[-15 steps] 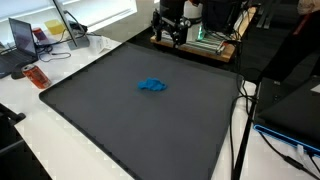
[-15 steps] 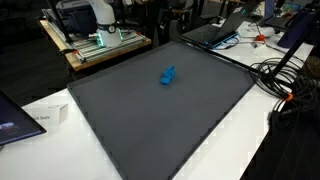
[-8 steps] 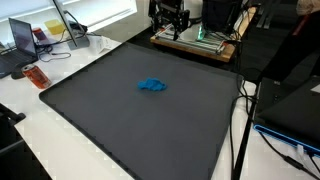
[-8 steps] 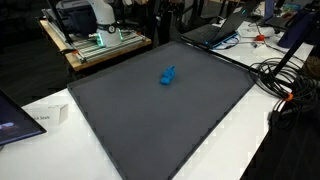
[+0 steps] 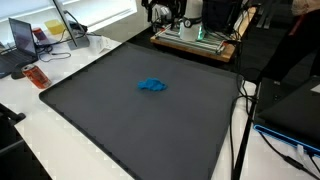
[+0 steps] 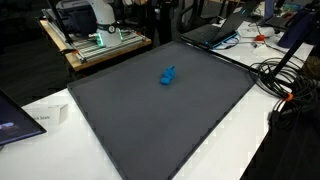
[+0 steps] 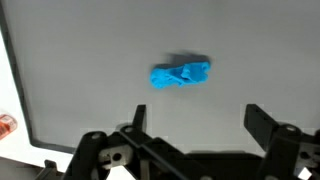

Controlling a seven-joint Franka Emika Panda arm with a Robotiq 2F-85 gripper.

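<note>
A small crumpled blue thing [image 5: 152,86] lies alone near the middle of a large dark grey mat [image 5: 120,130], seen in both exterior views [image 6: 167,75]. My gripper [image 5: 166,10] hangs high at the back edge of the mat, well away from the blue thing and almost out of the top of the picture. In the wrist view the blue thing [image 7: 181,74] lies far below on the mat [image 7: 90,60]. The gripper [image 7: 198,120] is open, its two dark fingers [image 7: 263,124] stand wide apart and nothing is between them.
A wooden platform with a green light [image 5: 200,40] stands behind the mat. A laptop [image 5: 22,35] and an orange object [image 5: 36,76] sit on the white table. Cables [image 6: 290,90], another laptop [image 6: 215,32] and a white box [image 6: 45,115] border the mat.
The gripper has risen at the back of the mat, from beside the wooden platform to near the top of the picture. The blue thing has not moved.
</note>
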